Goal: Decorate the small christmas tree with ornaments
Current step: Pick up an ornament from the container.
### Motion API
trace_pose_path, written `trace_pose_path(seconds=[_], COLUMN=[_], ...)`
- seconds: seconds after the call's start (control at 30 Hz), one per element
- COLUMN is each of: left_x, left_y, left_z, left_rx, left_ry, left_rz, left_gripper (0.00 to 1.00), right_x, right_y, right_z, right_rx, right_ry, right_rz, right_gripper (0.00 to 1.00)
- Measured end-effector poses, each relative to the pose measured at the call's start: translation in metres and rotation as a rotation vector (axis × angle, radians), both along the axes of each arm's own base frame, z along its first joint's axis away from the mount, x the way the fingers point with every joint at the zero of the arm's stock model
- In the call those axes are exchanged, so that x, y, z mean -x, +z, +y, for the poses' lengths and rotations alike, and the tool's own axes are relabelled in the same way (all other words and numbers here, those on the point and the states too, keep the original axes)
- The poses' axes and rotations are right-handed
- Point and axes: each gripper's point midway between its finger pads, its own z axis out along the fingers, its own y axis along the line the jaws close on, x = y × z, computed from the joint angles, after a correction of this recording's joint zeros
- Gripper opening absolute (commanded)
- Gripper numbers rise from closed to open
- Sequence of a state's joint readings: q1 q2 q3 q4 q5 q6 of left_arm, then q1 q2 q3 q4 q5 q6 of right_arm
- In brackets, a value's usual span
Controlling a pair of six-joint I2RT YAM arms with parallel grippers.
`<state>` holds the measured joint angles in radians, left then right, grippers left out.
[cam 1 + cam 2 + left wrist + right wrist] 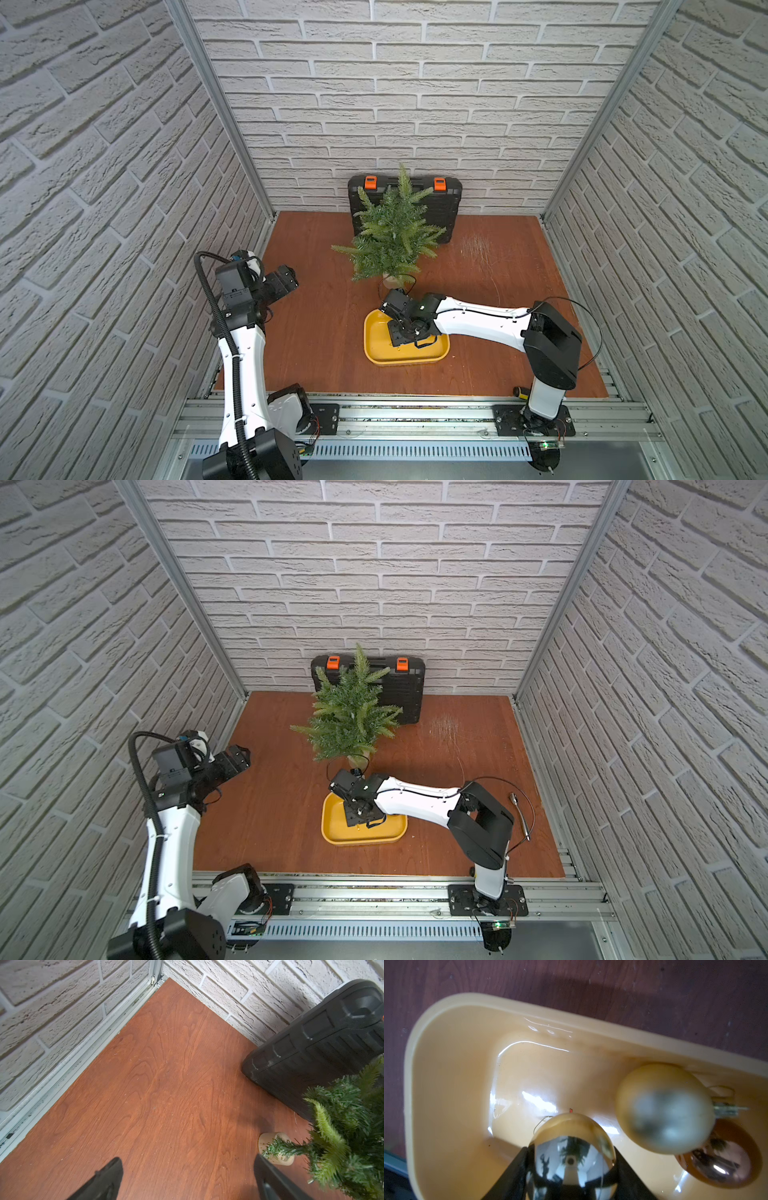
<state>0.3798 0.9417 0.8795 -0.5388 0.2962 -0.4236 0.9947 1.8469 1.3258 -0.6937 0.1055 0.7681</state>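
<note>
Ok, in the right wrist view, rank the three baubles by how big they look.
1. matte gold bauble: largest.
2. shiny gold bauble: close behind, but nearest the camera and cut off, so unsure.
3. copper bauble: smallest showing, partly hidden.

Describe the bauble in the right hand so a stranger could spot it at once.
Find the yellow tray by the small christmas tree; three baubles are in it. Yours is the shiny gold bauble in the right hand: mirror-bright, smaller than the matte gold bauble, not reddish like the copper-brown bauble.
</note>
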Motion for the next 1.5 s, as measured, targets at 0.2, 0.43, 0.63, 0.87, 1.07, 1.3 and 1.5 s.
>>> trace_pose_path(seconds=[0.2, 0.43, 0.63, 0.87, 1.07, 1.3, 1.5], left_x=[0.000, -0.001, -0.001, -0.005, -0.012, -0.026, -0.033], left_y=[0.000, -0.001, -0.002, 0.001, 0.014, 0.061, 0.102], left_z=[0.000, -0.001, -0.001, -0.012, -0.058, -0.113, -0.138], left_rx=[0.006, 0.013, 0.019, 0.007, -0.049, -0.150, -0.225], left_ry=[-0.002, 0.000, -0.004, -0.037, -0.182, -0.382, -0.480], left_rz=[0.000, 0.003, 0.004, -0.029, -0.075, -0.174, -0.310], left_gripper=[0.98, 0.98, 0.95, 0.94, 0.94, 0.94, 0.94], right_x=[-0.003, -0.006, -0.008, -0.008, -0.013, -0.020, -0.032], right_y=[-0.011, -0.013, 0.010, 0.088, 0.140, 0.192, 0.252], right_z=[0.000, 0.007, 0.005, -0.010, -0.026, -0.054, -0.074], right_rx=[0.016, -0.013, -0.044, -0.140, -0.175, -0.224, -0.294], right_ry=[0.004, 0.006, 0.005, 0.002, 0.004, -0.016, -0.050], right_rz=[0.017, 0.016, -0.024, -0.145, -0.240, -0.364, -0.487], right_gripper=[0.58, 0.57, 0.56, 0.57, 0.56, 0.55, 0.54])
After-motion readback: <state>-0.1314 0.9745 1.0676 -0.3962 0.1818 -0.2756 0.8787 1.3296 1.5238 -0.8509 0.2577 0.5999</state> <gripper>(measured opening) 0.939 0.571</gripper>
